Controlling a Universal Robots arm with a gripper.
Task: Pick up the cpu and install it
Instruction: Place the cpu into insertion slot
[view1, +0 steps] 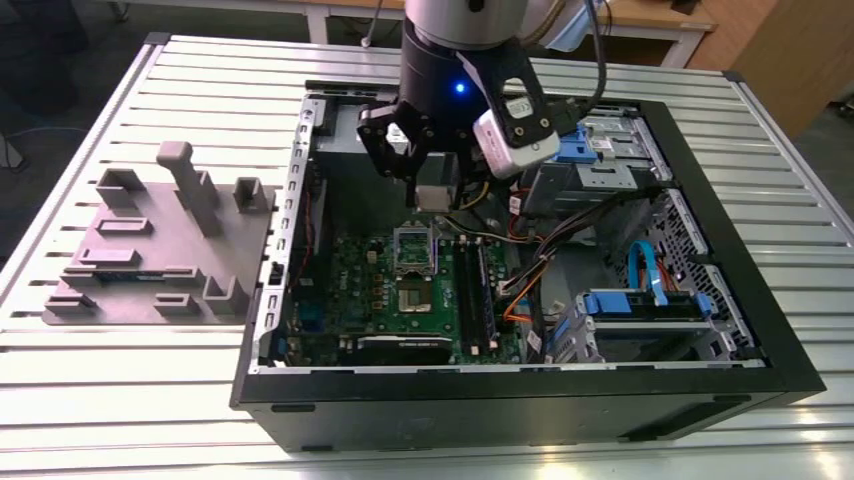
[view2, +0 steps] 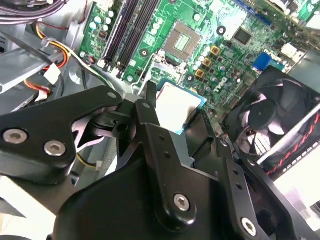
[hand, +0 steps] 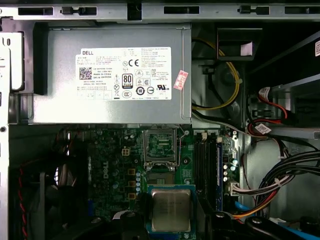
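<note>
Pinches, in black metal pincer (view2: 176, 116), small flat square silver-grey cpu (hand: 171, 210) by its edges, over green motherboard (view2: 225, 60), short of empty dark metal-framed socket (hand: 160, 147). Seems light, stiff, slick-topped, fragile beneath; suits edge grips only. Shows beyond grey power-supply box (hand: 55, 100) bearing white printed label (hand: 125, 72), small red sticker (hand: 180, 80).
</note>
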